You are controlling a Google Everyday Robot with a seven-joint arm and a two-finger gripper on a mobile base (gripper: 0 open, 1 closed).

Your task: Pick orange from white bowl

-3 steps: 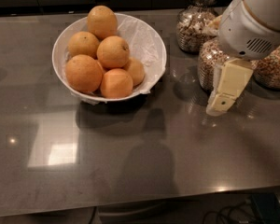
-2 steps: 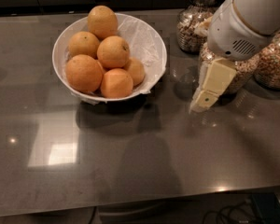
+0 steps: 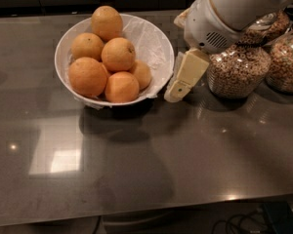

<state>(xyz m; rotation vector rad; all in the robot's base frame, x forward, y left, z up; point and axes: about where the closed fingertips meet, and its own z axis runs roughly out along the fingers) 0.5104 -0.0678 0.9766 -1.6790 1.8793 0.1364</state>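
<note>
Gripper (image 3: 175, 92), beside white bowl's (image 3: 158, 42) right rim: arm (image 3: 234, 6) above cropped by top edge. Jars (image 3: 237, 73) behind it: tops hidden, rightmost cropped.

Looks like a kitchen: dark glossy counter (image 3: 185, 155), glass jars of cereal (image 3: 237, 72), white bowl (image 3: 68, 33) of oranges (image 3: 118, 54); gripper (image 3: 178, 87) just R of bowl.

bench (image 3: 151, 179): dark grey, glossy | light: square glare (image 3: 58, 155) front-left | back: dark wall | floor: cables (image 3: 234, 223) | pincer (image 3: 176, 91): just right of bowl (image 3: 154, 43)
</note>
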